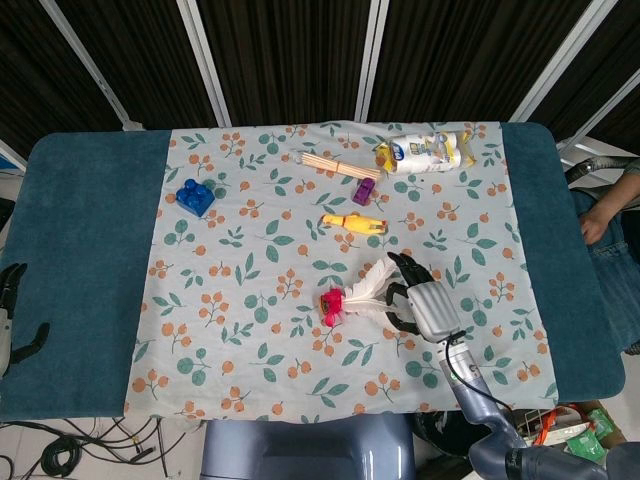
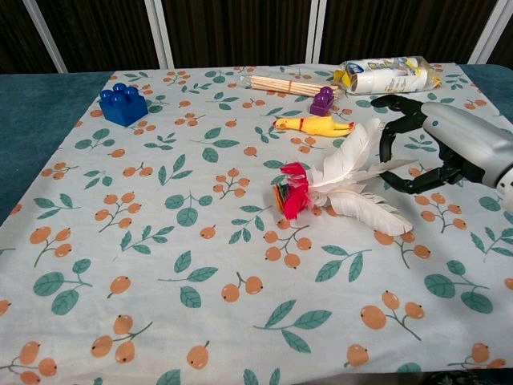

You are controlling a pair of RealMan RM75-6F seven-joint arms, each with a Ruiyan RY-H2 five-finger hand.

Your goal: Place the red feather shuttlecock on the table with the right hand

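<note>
Lying flat on floral cloth (image 2: 160, 265) near middle of surface (image 1: 80, 250), red feather shuttlecock (image 2: 337, 191) seen with white feathers fanned toward right hand (image 2: 449, 148). Fingers (image 2: 401, 128) spread apart, nothing clamped, tips just beside feathers. Left hand (image 1: 12, 310) glimpsed at surface edge, fingers spread open. Further back: yellow rubber chicken (image 2: 313, 124), purple block (image 2: 322, 100), blue brick (image 2: 123, 104), wooden sticks (image 2: 284, 83), snack bag (image 2: 385, 74).

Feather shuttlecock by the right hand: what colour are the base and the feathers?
Red feather shuttlecock: red frilly base, white feathers. Clearest in the chest view.
</note>
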